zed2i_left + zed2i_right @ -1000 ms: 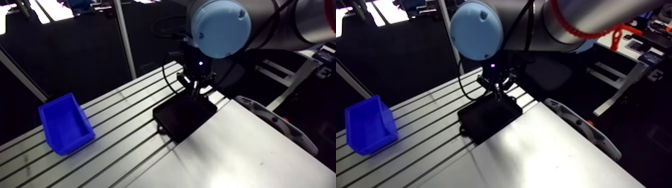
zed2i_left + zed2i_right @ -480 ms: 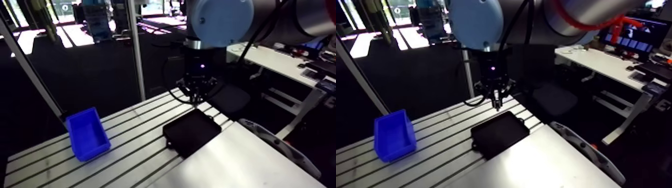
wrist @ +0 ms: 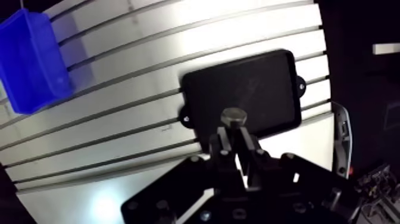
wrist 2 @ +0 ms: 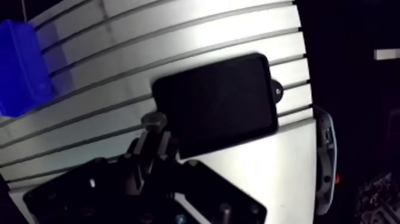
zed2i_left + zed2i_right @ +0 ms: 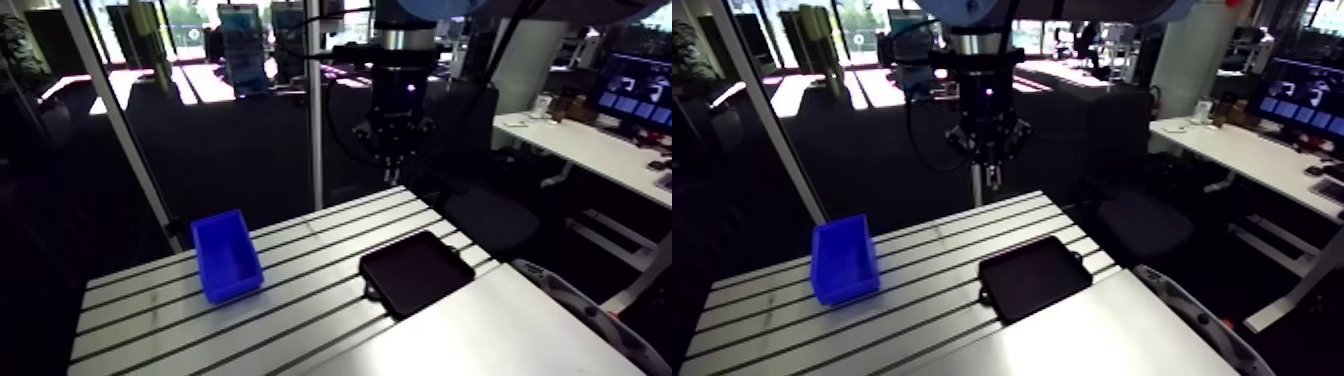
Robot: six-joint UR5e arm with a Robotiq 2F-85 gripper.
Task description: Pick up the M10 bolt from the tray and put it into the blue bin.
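Now the pincer (image 3: pixel 234 136) is riding high over the surface (image 3: pixel 119 140), whereas just before it was sitting low at the far edge of the tray (image 3: pixel 250 89). The whole arm view has swung too, since the camera is travelling with the arm, but the gap between pincer and tray is plainly growing. I judge that the pick is done and the carry is beginning.

Nearest, in the wrist view, the two fingers are standing almost together and pinching the M10 bolt (image 3: pixel 233 117) between their tips. Its head is poking out just beyond the fingertips and looks dull grey and roughly hexagonal, with a soft highlight on top. The shank is hiding between the fingers, so its length and thread are not showing.

Further down, under and slightly ahead of the pincer, the black tray is lying flat on the slotted surface, and nothing is showing inside it. Well beyond the tray to one side, the blue bin (image 3: pixel 30 59) is waiting with its mouth open upward and its inside looking bare.

In the arm view the pincer is hanging at upper centre, the tray is sitting right of centre in the lower half, and the bin is sitting left of centre, well apart from the tray. A sideways move toward the bin is what remains.
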